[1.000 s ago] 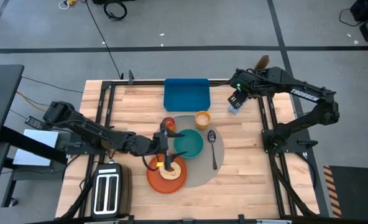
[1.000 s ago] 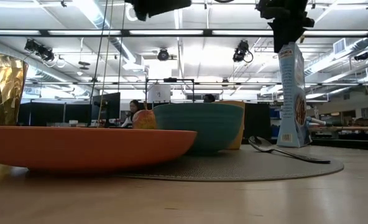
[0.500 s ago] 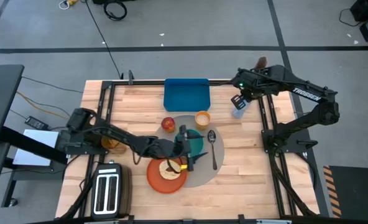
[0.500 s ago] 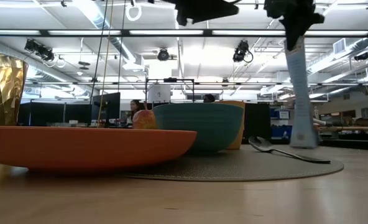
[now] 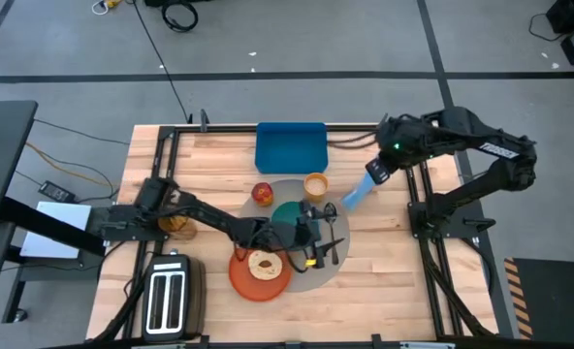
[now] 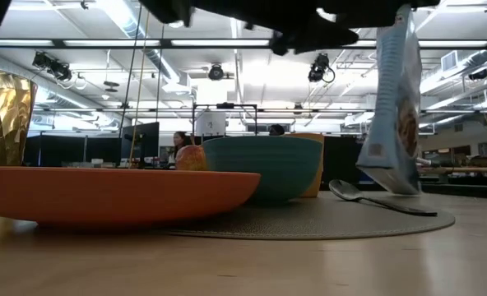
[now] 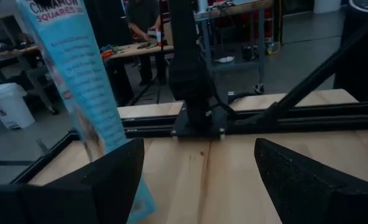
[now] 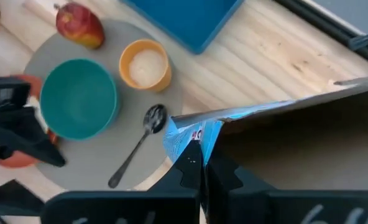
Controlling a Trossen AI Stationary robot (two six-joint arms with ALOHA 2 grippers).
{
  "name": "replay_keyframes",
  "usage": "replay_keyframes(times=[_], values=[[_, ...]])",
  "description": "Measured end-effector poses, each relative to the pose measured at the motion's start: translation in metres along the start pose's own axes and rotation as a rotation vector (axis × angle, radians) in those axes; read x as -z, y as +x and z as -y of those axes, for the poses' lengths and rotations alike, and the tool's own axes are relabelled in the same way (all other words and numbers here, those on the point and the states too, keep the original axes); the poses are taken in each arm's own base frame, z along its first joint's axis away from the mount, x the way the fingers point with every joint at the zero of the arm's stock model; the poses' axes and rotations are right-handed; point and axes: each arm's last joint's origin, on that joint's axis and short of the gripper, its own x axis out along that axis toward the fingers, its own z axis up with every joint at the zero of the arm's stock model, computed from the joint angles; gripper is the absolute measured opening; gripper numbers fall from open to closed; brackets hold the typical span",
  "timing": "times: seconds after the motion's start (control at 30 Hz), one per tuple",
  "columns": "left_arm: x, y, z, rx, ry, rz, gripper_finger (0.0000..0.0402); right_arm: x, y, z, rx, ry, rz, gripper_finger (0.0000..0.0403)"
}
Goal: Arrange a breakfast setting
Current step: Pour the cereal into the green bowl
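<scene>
Breakfast is looking mostly laid out: teal bowl (image 5: 289, 215), orange cup (image 5: 315, 184), apple (image 5: 262, 194) and spoon (image 5: 332, 231) are sitting on the grey mat (image 5: 268, 208), and the bread (image 5: 264, 262) is lying on the orange plate (image 5: 258, 279) at the mat's near edge. What's left, I'd say, is the cereal bag (image 5: 356, 191). The right gripper (image 5: 378, 172) is pinching one edge of its open top and holding it tilted in the air beside the mat. The left gripper (image 5: 322, 236) is hanging over the spoon with fingers spread wide, holding nothing. Open room is getting tight there, since bag and left arm are crowding the same side; bare wood lies right of the mat.
</scene>
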Motion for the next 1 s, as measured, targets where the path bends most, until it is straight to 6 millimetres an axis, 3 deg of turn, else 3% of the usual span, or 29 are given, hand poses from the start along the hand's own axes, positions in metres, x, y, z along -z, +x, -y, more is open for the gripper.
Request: replay_keyframes(times=[0.23, 0.33, 0.47, 0.73, 1.0], values=[[-0.001, 0.041, 0.008, -0.145, 0.004, 0.025, 0.0314, 0.014, 0.004, -0.02, -0.016, -0.039, -0.01, 0.0005], [-0.002, 0.054, 0.004, -0.276, -0.018, 0.022, 0.0314, 0.02, 0.002, -0.025, -0.021, -0.05, 0.002, 0.0005], [0.0, 0.067, -0.006, -0.308, -0.07, 0.033, 0.0314, 0.027, -0.001, -0.03, -0.026, -0.059, 0.03, 0.0005], [0.008, 0.081, -0.034, -0.304, -0.188, 0.019, 0.0314, 0.034, -0.004, -0.038, -0.055, -0.084, 0.065, 0.0005], [0.014, 0.087, -0.045, -0.267, -0.186, -0.025, 0.0314, 0.035, -0.005, -0.043, -0.099, -0.084, 0.079, 0.0005]])
